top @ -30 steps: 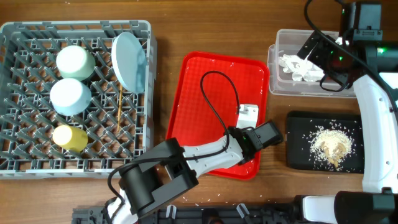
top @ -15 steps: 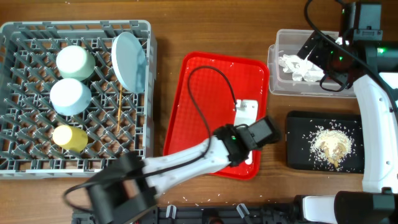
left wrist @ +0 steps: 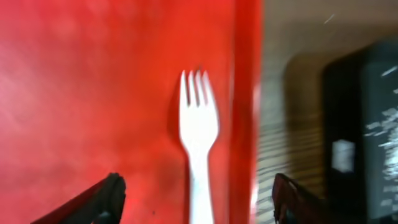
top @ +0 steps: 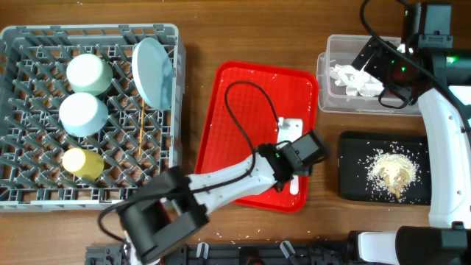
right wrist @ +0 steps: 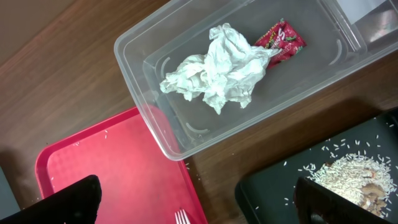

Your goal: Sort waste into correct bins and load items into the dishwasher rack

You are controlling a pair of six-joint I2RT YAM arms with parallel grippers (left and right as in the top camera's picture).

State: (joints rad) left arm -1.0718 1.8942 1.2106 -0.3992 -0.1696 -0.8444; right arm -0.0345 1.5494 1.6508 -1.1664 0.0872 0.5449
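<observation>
Your left gripper [left wrist: 198, 186] hangs low over the red serving tray [left wrist: 93, 93] with its jaws spread wide. The white plastic fork [left wrist: 198, 124] lies flat between them, tines pointing away from the wrist, close along the tray's right rim. The left wrist view is blurred, but the fingers [left wrist: 111, 190] seem to stand clear of the handle on both sides, gripping nothing. Your right gripper [right wrist: 193, 202] hovers above the clear tub [right wrist: 149, 68], its jaws also wide apart and empty. In that tub you see the crumpled tissue [right wrist: 217, 68] with the red wrapper [right wrist: 280, 38] touching its far edge. Just beside the tub sits the black tray [right wrist: 280, 186], which holds a heap of rice [right wrist: 348, 174] with loose grains around it. A few grains dot the red tray too. Well apart on the left of the wooden table [top: 257, 37], the dishwasher rack [top: 88, 31] carries the plate [top: 152, 72] standing on edge, the pale green bowl [top: 88, 72], the small white bowl [top: 82, 114] just below it, the yellow cup [top: 81, 162] on its side, and the chopsticks [top: 141, 132] lying among the pegs.
</observation>
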